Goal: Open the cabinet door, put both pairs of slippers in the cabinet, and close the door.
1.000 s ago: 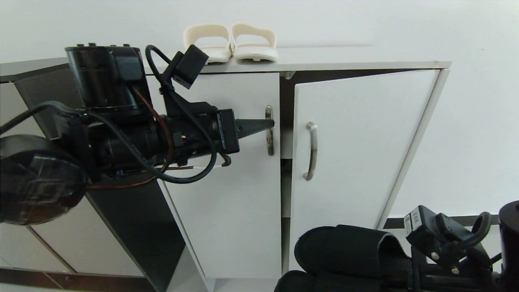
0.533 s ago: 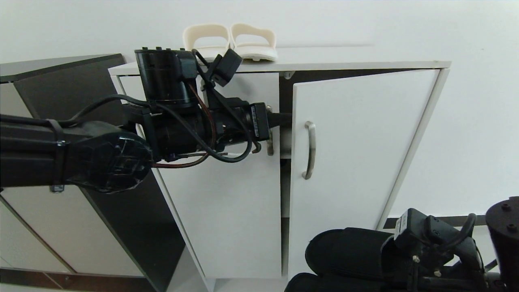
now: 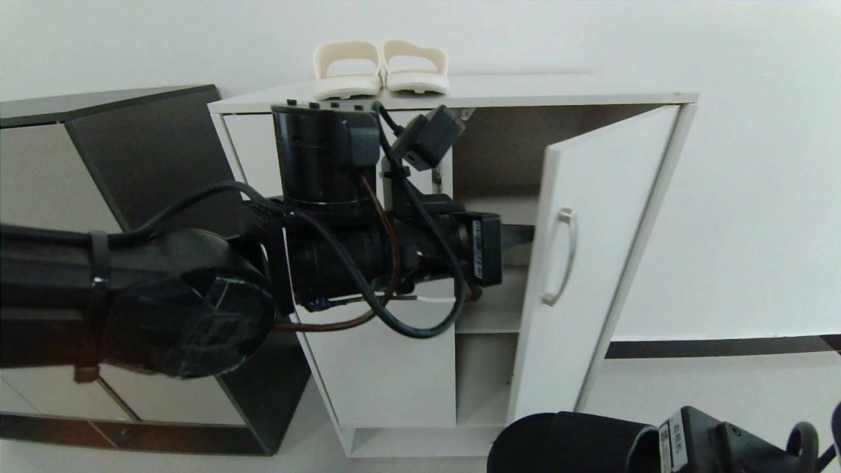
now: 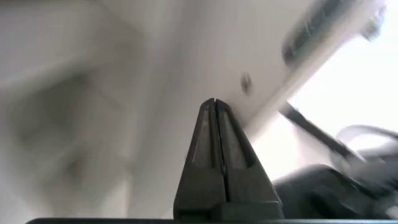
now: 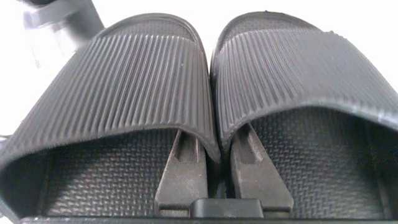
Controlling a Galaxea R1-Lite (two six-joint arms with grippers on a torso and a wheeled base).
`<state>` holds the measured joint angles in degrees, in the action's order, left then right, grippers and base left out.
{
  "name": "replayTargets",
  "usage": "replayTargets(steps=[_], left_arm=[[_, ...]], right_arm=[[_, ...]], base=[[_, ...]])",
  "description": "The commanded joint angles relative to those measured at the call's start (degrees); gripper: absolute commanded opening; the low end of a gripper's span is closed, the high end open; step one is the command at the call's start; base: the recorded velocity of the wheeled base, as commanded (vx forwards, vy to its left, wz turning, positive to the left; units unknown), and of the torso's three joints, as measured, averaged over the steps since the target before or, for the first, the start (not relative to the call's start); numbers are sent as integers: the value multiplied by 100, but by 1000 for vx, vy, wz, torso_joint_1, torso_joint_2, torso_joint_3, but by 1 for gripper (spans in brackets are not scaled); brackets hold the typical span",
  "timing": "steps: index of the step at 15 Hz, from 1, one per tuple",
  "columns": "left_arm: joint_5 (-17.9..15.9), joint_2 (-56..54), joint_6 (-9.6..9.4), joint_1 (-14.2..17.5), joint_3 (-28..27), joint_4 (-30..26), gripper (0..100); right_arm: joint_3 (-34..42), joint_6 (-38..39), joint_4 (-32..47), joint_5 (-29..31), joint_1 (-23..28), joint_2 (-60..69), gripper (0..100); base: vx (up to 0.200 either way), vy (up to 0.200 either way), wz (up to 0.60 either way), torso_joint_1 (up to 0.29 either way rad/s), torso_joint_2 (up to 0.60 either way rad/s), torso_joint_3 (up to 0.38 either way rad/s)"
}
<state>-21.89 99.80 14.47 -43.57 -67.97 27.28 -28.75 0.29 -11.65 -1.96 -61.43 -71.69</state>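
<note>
With our left jaws pressed together and empty, we are pushing the partly open right cabinet door (image 3: 604, 230) wider, so the shelves are opening up for the black slippers (image 3: 571, 440) pinched in our right jaws at near right, while the white slippers (image 3: 381, 66) wait on the cabinet (image 3: 558, 98) top.
</note>
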Motion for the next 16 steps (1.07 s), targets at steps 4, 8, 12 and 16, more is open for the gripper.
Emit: replayTargets(steps=[4, 8, 12, 16], left_arm=[[423, -295, -6, 208, 65, 251, 0], [1319, -2448, -313, 1035, 900, -663, 0], [3350, -5595, -638, 1544, 2544, -3115, 0], [4176, -7766, -841, 3416, 4451, -3203, 0]], right_arm=[[-87, 50, -127, 38, -80, 33, 0], [-1045, 858, -197, 1673, 720, -978, 0], [-1722, 1245, -1137, 3211, 1028, -2103, 0], [-1661, 1236, -1436, 3352, 1221, -2305, 0]], base=[[-150, 0, 0, -1, 3, 4], [0, 0, 0, 0, 0, 0], [0, 0, 0, 0, 0, 0], [0, 0, 0, 0, 0, 0]])
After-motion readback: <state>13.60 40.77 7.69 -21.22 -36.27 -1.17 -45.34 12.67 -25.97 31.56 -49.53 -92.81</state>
